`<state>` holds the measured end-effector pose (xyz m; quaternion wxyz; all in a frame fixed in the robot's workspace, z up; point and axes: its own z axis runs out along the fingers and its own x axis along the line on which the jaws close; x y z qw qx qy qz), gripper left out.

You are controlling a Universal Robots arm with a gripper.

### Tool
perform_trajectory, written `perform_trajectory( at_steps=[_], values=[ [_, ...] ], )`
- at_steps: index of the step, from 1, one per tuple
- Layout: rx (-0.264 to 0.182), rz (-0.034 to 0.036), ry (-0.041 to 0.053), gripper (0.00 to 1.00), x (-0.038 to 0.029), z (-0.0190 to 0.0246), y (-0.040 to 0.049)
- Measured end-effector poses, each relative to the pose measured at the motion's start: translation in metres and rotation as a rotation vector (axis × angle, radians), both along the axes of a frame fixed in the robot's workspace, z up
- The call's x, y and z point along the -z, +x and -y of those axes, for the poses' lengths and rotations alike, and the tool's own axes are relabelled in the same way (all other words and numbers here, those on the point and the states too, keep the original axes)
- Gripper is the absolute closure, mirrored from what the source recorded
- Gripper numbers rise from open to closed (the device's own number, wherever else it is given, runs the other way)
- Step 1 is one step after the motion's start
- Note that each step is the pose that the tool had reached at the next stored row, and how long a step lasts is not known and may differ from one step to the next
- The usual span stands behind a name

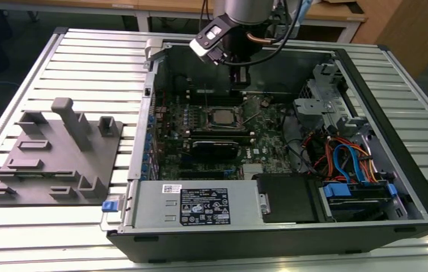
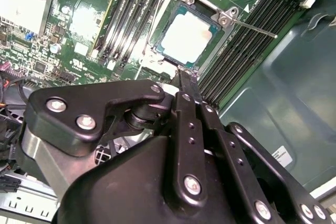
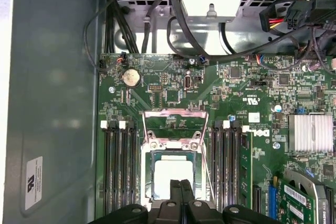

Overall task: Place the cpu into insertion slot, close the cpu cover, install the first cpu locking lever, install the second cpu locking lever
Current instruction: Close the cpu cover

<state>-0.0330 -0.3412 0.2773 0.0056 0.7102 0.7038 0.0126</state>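
The cpu (image 2: 185, 36) lies silver-top up in the insertion slot (image 2: 157, 51) on the green board, also seen as cpu (image 3: 169, 176) and cpu (image 1: 220, 117). The cpu cover (image 3: 176, 115) looks tilted back open on the hinge side, a silvery frame with board showing through its window. A thin locking lever (image 2: 255, 29) sticks out sideways from a slot corner. My gripper (image 2: 185, 76) is shut with nothing between its fingers, its tips well above the slot's near edge. It shows too as gripper (image 3: 181, 186) and gripper (image 1: 238, 88).
Long black memory slots (image 3: 118, 171) flank the socket on both sides. A finned heatsink (image 3: 311, 132) and cables (image 1: 342, 158) lie further along the board. The open case wall (image 1: 149, 113) stands close by. A grey fixture (image 1: 55, 153) sits at the exterior view's left.
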Motion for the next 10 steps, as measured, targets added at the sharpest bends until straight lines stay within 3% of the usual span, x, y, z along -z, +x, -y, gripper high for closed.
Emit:
perform_trajectory(
  at_steps=[10],
  values=[
    [0.0,0.0,-0.0001,0.9,0.0,0.0011,0.0001]
  ],
)
